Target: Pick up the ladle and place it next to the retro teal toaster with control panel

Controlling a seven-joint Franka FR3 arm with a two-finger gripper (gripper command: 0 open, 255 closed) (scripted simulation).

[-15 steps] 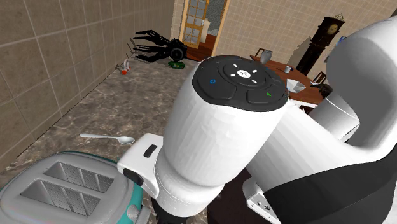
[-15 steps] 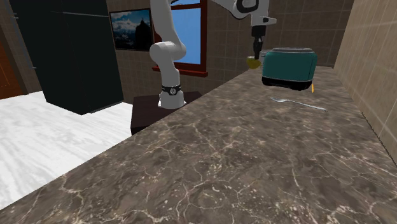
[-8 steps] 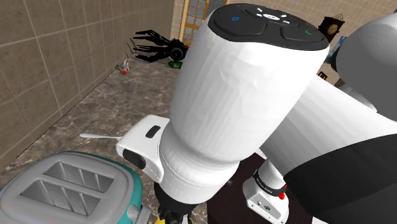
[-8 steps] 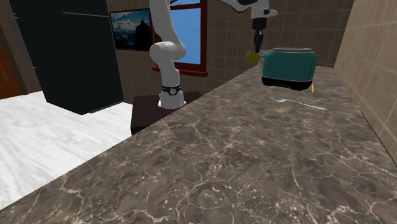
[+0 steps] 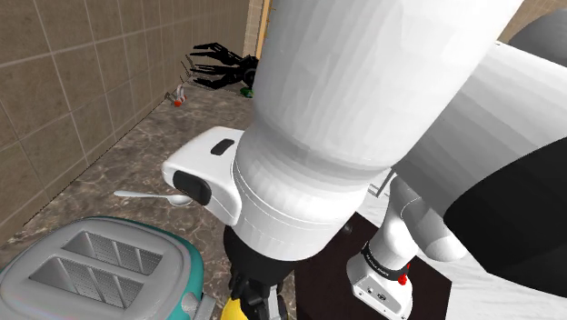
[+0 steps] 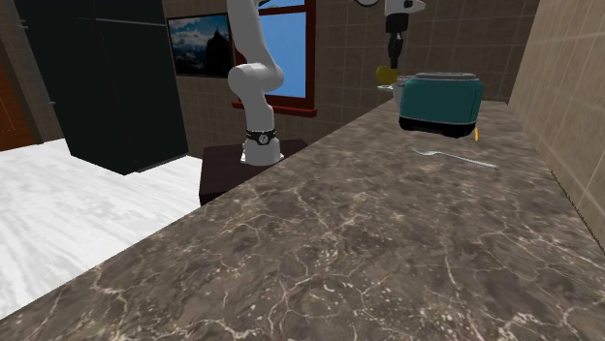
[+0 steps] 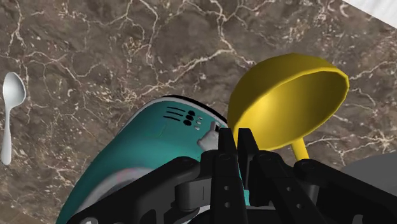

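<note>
Reading the second exterior view from its left. The arm's base sits on its dark stand off the edge of the marble counter, so you are working at long reach.

Next over, the gripper hangs high above the counter, just beside the toaster's near end. In the wrist view the fingers are drawn almost together, pinching the yellow ladle close to its bowl. The exact contact spot is hidden behind them. The handle runs back past the hand. The ladle is airborne and touches nothing else.

Then the teal toaster, upright, with its control-panel end nearest the gripper. The carry height looks chosen to clear the toaster's body.

Further right, a white spoon lies flat on the counter, near the toaster but apart from it. The tiled wall is beyond.

My read is that the pick is done and the placing is left. You'll want bare counter beside the toaster, away from that spoon.
</note>
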